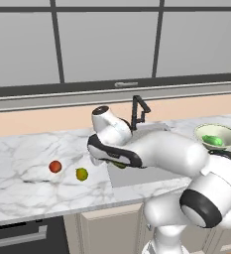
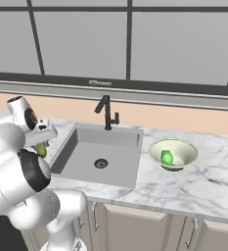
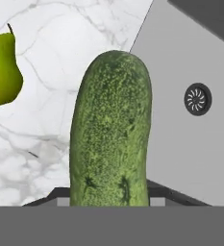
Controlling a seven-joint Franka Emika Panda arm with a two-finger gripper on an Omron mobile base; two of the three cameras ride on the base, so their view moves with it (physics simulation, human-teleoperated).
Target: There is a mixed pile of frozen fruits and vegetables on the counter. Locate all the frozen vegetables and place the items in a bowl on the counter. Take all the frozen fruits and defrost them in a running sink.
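The hand [image 3: 108, 204] grips the cucumber [image 3: 111, 129] above the sink's [image 2: 98, 157] left edge; next, I judge, carry it across the sink into the bowl [image 2: 184, 159].

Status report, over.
Gripper shut on cucumber, lifted beside the sink. One green vegetable in bowl. Red fruit and pear on counter.

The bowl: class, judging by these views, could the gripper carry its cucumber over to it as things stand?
Probably yes. The gripper holds the cucumber at the left edge of the sink, and the bowl sits on the counter beyond its right side. Only the open basin lies between; the faucet stands behind.
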